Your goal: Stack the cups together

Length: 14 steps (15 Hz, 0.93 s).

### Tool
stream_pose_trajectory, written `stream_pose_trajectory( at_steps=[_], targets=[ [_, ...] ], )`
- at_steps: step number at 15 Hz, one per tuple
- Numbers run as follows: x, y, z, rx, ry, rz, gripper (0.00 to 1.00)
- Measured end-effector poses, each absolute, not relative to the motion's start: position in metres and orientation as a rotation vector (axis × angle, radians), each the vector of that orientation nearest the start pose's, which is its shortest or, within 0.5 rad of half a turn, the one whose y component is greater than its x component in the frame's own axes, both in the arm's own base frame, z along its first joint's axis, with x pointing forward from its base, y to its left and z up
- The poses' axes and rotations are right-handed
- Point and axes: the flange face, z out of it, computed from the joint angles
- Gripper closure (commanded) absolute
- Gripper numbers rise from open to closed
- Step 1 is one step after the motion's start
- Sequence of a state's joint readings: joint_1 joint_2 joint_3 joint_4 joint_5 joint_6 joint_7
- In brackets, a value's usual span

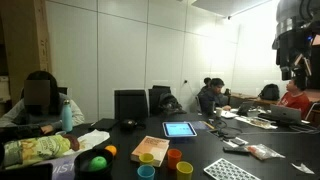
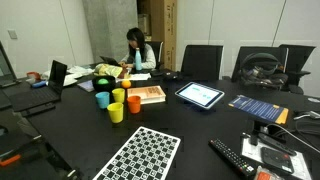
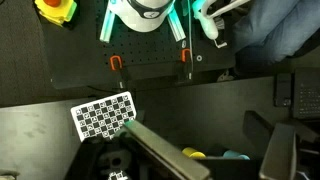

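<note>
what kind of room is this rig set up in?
Probably an office meeting room: a long black table, office chairs along its far side, and a person working at the far end.

Four cups (image 1: 147, 158), one book (image 1: 152, 147), one tablet (image 1: 180, 129), one checkerboard sheet (image 2: 140, 155), one teal bottle (image 1: 67, 114), two balls (image 1: 97, 162)

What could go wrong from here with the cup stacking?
1. The yellow cup sits bunched with the others: closing on it could tip the orange cup beside it.
2. The book lies close by, so the open gripper might catch it coming down.
</note>
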State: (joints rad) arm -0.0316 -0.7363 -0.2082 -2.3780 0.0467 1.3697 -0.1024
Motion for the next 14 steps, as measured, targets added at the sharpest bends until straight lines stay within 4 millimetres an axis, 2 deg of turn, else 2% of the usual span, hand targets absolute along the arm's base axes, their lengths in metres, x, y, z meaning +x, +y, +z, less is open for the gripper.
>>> stream_pose_trajectory(
  at_steps=[14],
  targets=[
    [0.2862, -0.0795, 0.5521, -2.898, 0.09, 0.348, 0.0]
  ],
)
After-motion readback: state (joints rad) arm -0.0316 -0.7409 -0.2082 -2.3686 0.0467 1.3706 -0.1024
